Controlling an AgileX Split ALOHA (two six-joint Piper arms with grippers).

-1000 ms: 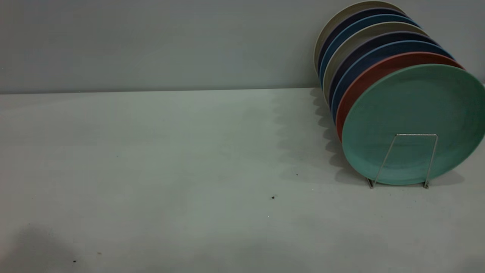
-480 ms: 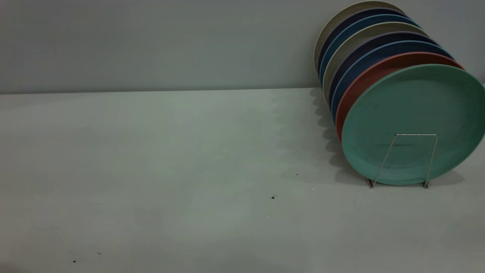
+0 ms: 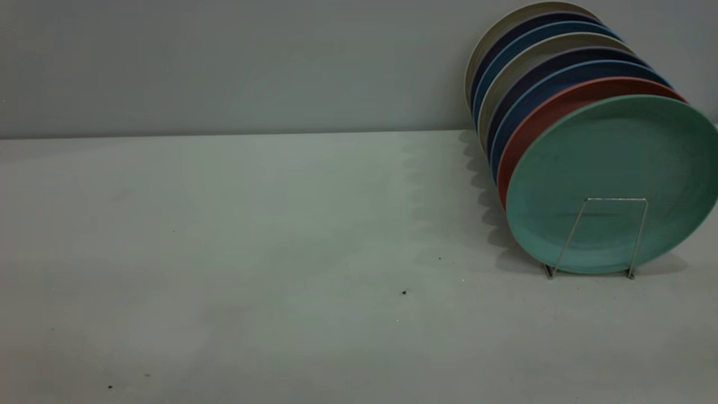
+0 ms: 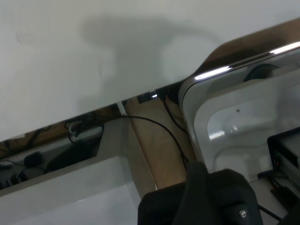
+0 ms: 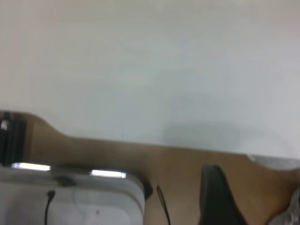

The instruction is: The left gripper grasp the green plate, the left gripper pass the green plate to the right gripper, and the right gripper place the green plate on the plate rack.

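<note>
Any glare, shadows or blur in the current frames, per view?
Exterior view: dim, flat light; the upright row of plates, round matte teal-green plate foremost in the thin silver wire rack, casts a scalloped shadow leftward on the pale table. Left wrist view: bright glare streaks on a white housing's edge. Right wrist view: soft throughout, similar streaks low in frame.

Green plate (image 3: 611,168) upright in plate rack (image 3: 608,235)
</note>
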